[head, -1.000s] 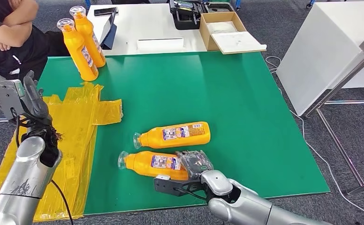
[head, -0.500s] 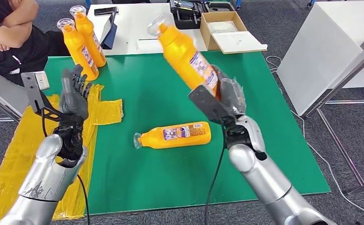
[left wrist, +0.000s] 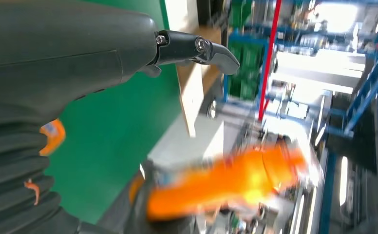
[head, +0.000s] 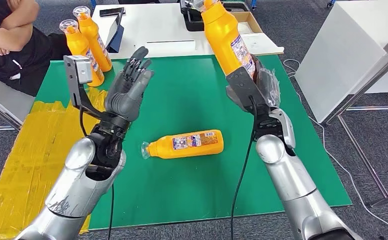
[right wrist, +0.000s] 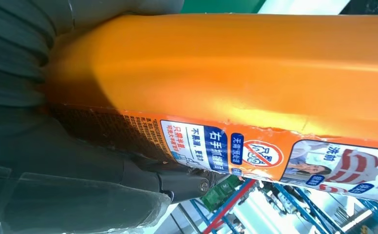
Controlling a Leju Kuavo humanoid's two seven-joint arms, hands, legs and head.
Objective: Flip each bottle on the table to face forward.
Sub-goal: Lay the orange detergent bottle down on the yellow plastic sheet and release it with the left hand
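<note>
Head view: my right hand (head: 262, 87) grips an orange bottle (head: 225, 40) aloft (cap upward), my left hand (head: 127, 92) raised with fingers spread; another bottle (head: 186, 144) lies on the green mat (head: 262, 160).

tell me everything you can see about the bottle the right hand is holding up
The lifted bottle is orange plastic with a printed label of blue and white panels and a clear cap at its top. It is off the table, roughly upright and tilted, cap end up. The right hand grips it around its lower body; nothing else touches it. It hangs over the far side of the green mat. The right wrist view shows its smooth orange side and a creased label edge.
</note>
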